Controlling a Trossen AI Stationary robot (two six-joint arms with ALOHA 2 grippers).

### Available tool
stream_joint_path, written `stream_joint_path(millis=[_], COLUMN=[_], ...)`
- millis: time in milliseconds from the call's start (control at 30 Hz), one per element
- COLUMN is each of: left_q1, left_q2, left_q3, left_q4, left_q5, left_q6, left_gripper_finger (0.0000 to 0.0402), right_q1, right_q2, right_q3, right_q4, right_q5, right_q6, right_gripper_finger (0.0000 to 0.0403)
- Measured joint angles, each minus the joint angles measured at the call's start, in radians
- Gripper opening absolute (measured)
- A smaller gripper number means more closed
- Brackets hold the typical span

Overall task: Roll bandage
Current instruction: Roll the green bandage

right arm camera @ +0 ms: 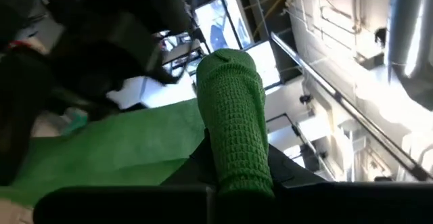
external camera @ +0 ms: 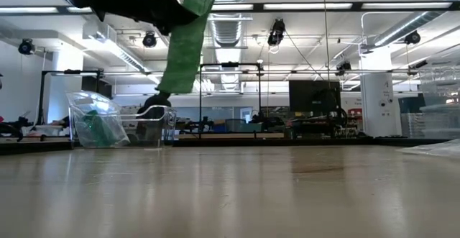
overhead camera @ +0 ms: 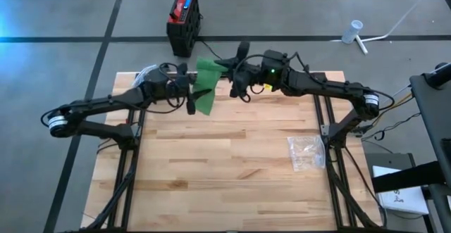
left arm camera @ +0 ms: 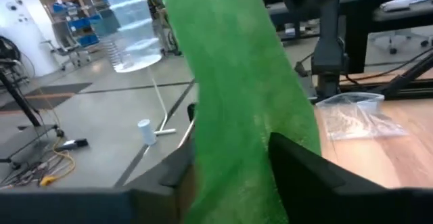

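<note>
Part of the green bandage [right arm camera: 233,126] is rolled, pinched in our right gripper [overhead camera: 236,67]; the strip toward seven o'clock remains loose between our left gripper's [overhead camera: 189,89] spread fingers.

Rolled green bandage [right arm camera: 233,126] between dark fingers [right arm camera: 298,170]

Beyond the clear plastic bag [overhead camera: 306,153] lying near the right edge, the wooden table [overhead camera: 211,169] offers open passage beneath the raised green bandage [overhead camera: 206,85].
</note>
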Motion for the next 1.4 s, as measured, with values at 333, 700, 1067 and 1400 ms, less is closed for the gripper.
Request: stream_joint_path(millis=[333, 700, 1067, 1400], left_q1=[0.0, 0.0, 0.0, 0.0], left_q2=[-0.113, -0.258, -0.273, -0.103], left_q3=[0.0, 0.0, 0.193, 0.516], left_q4=[-0.019, -0.052, -0.269, -0.578], left_q5=[-0.001, -0.045, 0.07, 0.148], left_q6=[-0.001, 0.05, -0.002, -0.063], left_gripper_finger=[0.0232, 0.0263, 0.0252, 0.0289], right_q1=[0.053, 0.055, 0.01, 0.006], right_q2=[-0.002, -0.002, -0.001, 0.027], right_q3=[-0.001, -0.001, -0.001, -0.001], right_q4=[0.017, 0.004, -0.02, 0.096], right_q5=[0.004, -0.024, -0.229, -0.109], right_q6=[-0.038, 0.186, 0.572, 0.416], right_gripper_finger=[0.0029, 0.003, 0.0029, 0.0029])
